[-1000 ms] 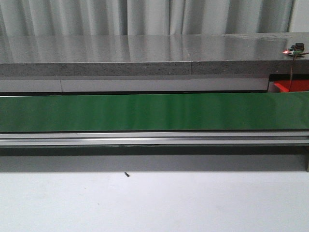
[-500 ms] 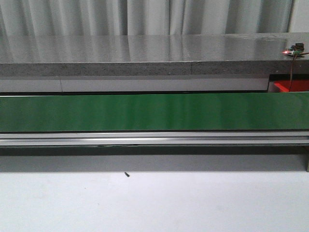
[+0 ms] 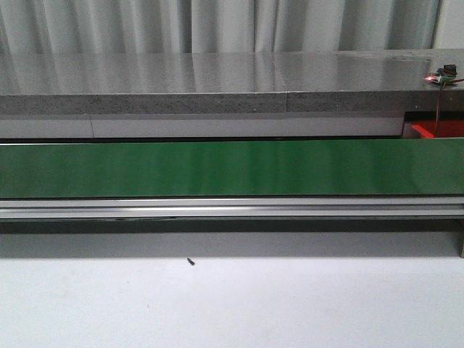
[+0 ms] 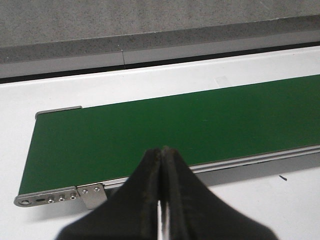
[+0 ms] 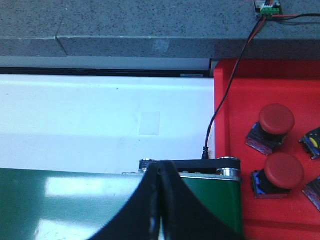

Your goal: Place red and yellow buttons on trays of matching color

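A bright red tray (image 5: 235, 100) lies just past the end of the green belt (image 5: 65, 200) in the right wrist view. Two red buttons (image 5: 276, 120) (image 5: 283, 170) on blue bases rest in it. Two more dark bases (image 5: 314, 142) are cut off at the picture's edge, so their caps do not show; no yellow button is in view. My right gripper (image 5: 160, 164) is shut and empty, over the belt's end and beside the tray. My left gripper (image 4: 161, 149) is shut and empty at the other end of the belt (image 4: 150, 130). The front view shows only a corner of the tray (image 3: 438, 129) and neither gripper.
A grey stone counter (image 3: 217, 80) runs behind the belt (image 3: 217, 168). A small circuit board (image 5: 268, 7) sits on its edge, and a black cable (image 5: 225, 100) hangs from it across the tray's rim to the belt's end roller (image 5: 225, 172). White tabletop (image 3: 232, 304) lies in front.
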{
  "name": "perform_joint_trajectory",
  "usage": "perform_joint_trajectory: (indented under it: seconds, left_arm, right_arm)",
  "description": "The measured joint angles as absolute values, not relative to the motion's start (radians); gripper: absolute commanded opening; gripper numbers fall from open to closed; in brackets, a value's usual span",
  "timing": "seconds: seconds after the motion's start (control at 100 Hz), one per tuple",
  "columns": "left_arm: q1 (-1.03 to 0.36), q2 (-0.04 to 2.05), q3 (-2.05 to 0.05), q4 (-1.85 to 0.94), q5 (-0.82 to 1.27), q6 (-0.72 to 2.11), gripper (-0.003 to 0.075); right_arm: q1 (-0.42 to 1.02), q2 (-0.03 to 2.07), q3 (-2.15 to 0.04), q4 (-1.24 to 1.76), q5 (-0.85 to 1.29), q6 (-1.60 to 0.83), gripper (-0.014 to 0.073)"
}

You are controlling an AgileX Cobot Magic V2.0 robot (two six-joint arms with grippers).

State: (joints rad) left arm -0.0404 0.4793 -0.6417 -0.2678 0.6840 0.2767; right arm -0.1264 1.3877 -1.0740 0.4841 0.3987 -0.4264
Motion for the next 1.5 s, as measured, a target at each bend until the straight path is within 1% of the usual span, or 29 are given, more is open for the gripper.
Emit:
perform_joint_trajectory:
  seconds: [0.41, 0.86, 1.15, 1.5]
  left_arm:
    - [-0.040, 0.479, -0.642, -0.268, 0.684, 0.277, -0.0020]
    - [-0.040, 0.479, -0.642, -0.268, 0.684, 0.277, -0.0020]
    - [-0.040, 0.479, -0.642, -0.268, 0.684, 0.277, -0.0020]
    - [-0.040, 0.479, -0.642, -0.268, 0.684, 0.277, -0.0020]
  right_arm:
    - [-0.123, 1.162, -0.897, 0.484, 0.319, -0.426, -0.0117]
    - [-0.123, 0.947, -0.773, 0.486, 0.262, -0.426, -0.0117]
    - [-0.123, 0.828, -0.695, 0.486, 0.264, -0.427, -0.0117]
    - [-0.110, 0.663, -0.550, 0.486, 0.262, -0.427, -0.0116]
